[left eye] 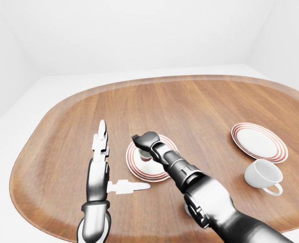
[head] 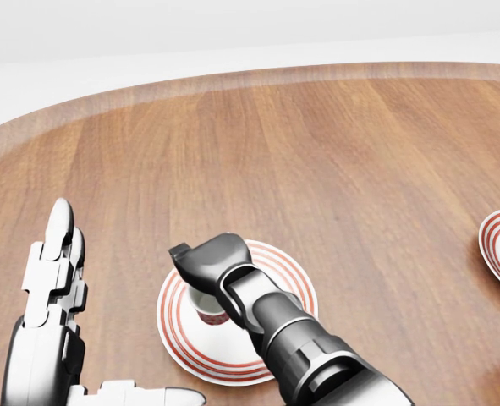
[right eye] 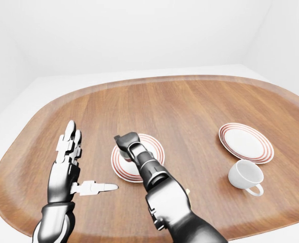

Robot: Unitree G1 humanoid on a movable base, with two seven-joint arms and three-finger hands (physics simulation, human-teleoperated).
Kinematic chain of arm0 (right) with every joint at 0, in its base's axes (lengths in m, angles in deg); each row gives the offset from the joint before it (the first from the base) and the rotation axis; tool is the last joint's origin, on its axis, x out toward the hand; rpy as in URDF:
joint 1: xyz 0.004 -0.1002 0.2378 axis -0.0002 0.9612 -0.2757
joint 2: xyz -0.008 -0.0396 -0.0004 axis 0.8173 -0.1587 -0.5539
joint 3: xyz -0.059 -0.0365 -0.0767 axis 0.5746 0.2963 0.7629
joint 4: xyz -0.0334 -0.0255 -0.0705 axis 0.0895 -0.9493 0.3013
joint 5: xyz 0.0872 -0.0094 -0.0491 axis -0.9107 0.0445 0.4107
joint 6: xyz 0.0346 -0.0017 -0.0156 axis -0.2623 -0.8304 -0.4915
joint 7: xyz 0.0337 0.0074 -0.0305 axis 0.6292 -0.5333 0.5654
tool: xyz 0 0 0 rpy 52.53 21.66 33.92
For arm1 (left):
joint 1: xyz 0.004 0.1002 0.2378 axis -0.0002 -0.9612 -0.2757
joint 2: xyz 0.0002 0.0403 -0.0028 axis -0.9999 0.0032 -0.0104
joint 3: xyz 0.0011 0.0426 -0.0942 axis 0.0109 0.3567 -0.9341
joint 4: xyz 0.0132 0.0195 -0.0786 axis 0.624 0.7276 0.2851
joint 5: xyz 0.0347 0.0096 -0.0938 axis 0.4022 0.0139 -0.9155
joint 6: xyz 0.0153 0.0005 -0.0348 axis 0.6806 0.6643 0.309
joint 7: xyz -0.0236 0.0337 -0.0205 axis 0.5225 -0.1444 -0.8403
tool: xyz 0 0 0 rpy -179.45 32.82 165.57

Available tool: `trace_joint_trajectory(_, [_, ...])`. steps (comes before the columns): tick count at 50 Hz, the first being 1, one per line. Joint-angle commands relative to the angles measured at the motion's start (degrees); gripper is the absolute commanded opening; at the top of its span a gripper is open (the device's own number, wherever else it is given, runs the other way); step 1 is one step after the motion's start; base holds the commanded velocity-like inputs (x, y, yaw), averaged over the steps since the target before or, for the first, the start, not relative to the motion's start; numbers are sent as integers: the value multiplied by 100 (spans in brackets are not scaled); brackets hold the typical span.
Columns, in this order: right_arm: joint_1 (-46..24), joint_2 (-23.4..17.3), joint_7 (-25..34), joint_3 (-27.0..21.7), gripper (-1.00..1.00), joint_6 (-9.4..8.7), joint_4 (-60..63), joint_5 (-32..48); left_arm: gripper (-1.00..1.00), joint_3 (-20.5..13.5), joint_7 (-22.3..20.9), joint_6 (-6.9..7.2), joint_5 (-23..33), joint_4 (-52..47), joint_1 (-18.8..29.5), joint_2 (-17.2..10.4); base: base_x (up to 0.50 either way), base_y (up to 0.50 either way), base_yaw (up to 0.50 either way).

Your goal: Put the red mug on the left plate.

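Observation:
The white and red mug (head: 209,309) stands on the left red-ringed plate (head: 293,272), mostly hidden under my right hand; only its pale side and red base show. My right hand (head: 200,279) reaches in from the bottom right, and its dark fingers close over the top of the mug. My left hand (head: 57,283) is open, its fingers pointing up and its thumb out to the right, just left of the plate and apart from it. The plate also shows in the left-eye view (left eye: 138,171).
The round wooden table (left eye: 189,104) fills the views. A second red-ringed plate (left eye: 259,142) lies at the right, and a white mug (left eye: 263,174) stands just below it. White floor and walls lie beyond the table's rim.

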Motion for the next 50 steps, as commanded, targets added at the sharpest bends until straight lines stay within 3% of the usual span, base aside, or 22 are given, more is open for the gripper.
trace_joint_trajectory(1, [134,-198,-59,-237,-100,38,-124,-770,100,5,-3,29,19,24,36,15,0,0,0])
trace_joint_trajectory(5, [96,-193,356,-283,-100,38,-119,-997,100,6,0,39,19,63,68,21,0,0,0])
trace_joint_trajectory(15, [-5,-242,339,-294,-100,38,-184,-939,100,-37,11,-31,-21,100,42,23,0,0,0])
trace_joint_trajectory(28, [64,-98,-14,-293,-100,-208,-214,-536,100,-77,5,-129,-52,177,18,31,0,0,0])
trace_joint_trajectory(39, [118,-33,-253,-196,-100,-683,-244,68,100,-104,-24,-146,-66,205,23,41,0,0,0])
trace_joint_trajectory(50, [177,-51,-102,-401,-100,-672,-254,121,100,-133,-51,-123,-83,168,20,47,0,0,0])
